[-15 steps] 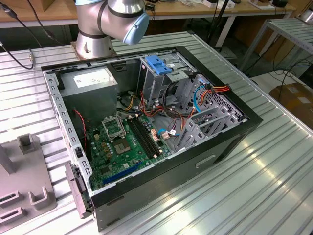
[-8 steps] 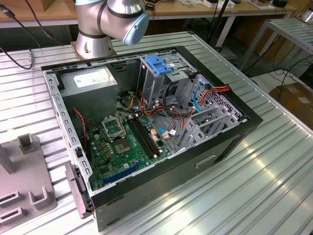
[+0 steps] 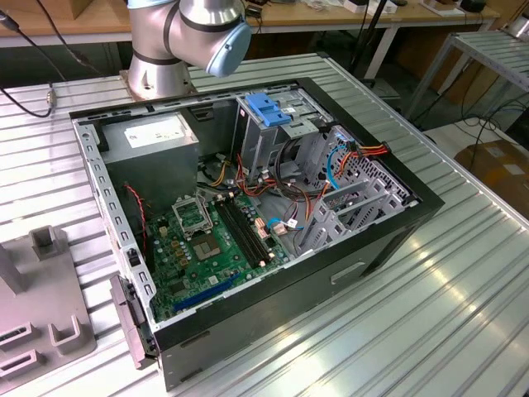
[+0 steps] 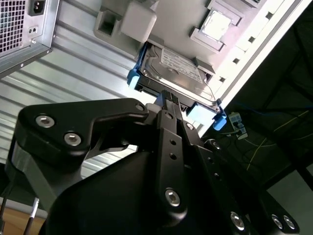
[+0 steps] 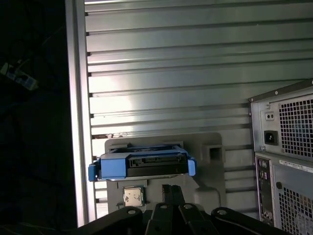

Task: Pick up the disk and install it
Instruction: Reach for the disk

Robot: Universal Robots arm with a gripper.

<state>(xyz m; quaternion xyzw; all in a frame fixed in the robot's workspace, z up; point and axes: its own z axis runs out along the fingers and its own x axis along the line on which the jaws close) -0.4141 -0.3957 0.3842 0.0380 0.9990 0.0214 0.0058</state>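
Observation:
The disk [image 4: 181,66], a silver drive with a white label and a blue frame, lies in a grey holder [image 5: 211,147] on the ribbed metal table, in both wrist views. In the first wrist view its connector edge [image 5: 143,165] faces the camera. My gripper [image 4: 167,98] hovers just short of that edge, with its black fingertips [image 5: 166,189] close together and nothing between them. It is apart from the disk. The open computer case [image 3: 388,240] lies on its side in the exterior view, and the arm's base [image 3: 161,58] stands behind it.
A small square chip [image 5: 133,197] sits in the holder beside the disk. The case's vented back panel [image 5: 288,147] stands close by. The table edge [image 5: 78,122] runs right beside the holder. Inside the case stand a grey cage with a blue handle [image 3: 269,112] and loose cables [image 3: 285,207].

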